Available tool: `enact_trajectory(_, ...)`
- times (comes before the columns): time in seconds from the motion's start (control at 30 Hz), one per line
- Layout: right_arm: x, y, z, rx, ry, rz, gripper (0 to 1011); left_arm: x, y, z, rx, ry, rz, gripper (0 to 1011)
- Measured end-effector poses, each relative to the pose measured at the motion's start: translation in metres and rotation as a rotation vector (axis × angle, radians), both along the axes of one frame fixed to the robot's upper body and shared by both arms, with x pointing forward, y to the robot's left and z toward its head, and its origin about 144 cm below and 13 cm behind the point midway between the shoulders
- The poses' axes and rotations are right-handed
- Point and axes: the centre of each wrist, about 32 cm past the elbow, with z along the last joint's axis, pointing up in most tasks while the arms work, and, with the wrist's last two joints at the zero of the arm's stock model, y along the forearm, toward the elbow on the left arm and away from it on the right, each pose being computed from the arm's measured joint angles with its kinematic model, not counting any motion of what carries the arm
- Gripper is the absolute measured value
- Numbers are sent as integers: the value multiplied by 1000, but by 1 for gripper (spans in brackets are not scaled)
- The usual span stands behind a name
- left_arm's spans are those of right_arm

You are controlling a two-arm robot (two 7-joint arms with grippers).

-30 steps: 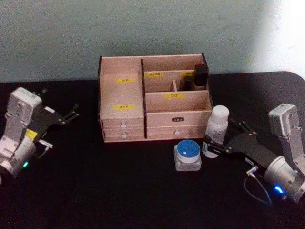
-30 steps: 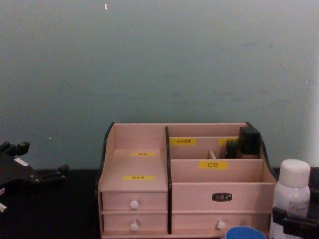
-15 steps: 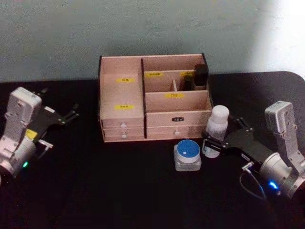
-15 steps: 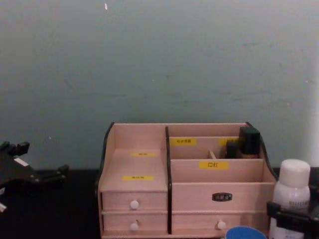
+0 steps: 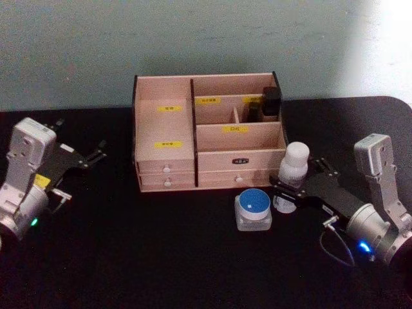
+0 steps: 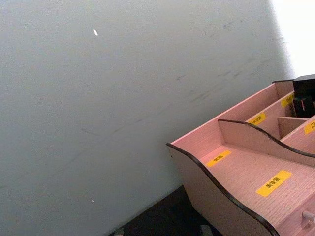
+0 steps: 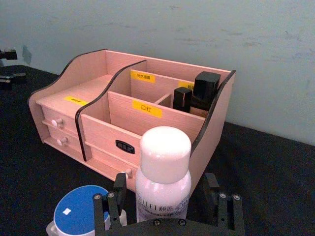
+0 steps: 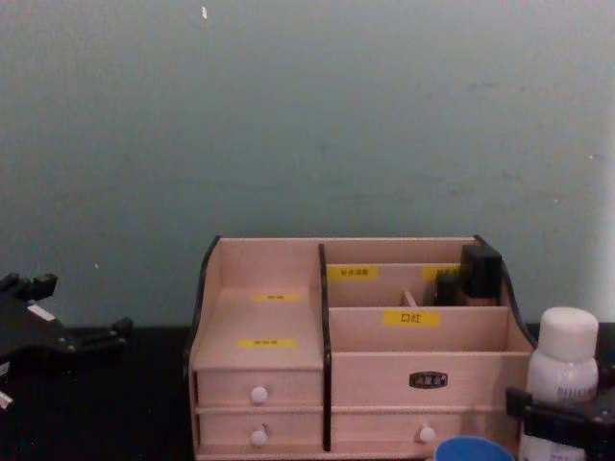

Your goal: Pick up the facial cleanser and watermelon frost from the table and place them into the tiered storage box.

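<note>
My right gripper (image 7: 165, 197) straddles the white cleanser bottle (image 7: 164, 167), jaws wide, pads clear of it. Left gripper (image 5: 79, 140) parked with jaws spread over the black table (image 5: 161, 257). Grey-green wall (image 8: 288, 115) behind the tiered storage box (image 5: 164, 126).

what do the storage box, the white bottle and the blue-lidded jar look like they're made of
Tiered storage box: thin wood or plywood, matt, grain showing, dark cut edges. White bottle: probably plastic, opaque, smooth, faint sheen. Blue-lidded jar: clear body, glass or acrylic, hard to tell; lid likely plastic.
</note>
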Motion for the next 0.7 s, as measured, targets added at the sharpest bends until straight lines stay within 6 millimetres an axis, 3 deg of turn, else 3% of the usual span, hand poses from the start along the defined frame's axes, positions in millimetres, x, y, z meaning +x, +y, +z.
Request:
enact_trajectory(0.6, 2, 1, -1, -7, 8, -17, 1002, 0, 0, 0, 0, 0, 0, 1001)
enact_trajectory(0.7, 2, 1, -1, -6, 8, -17, 952, 0, 0, 0, 0, 0, 0, 1002)
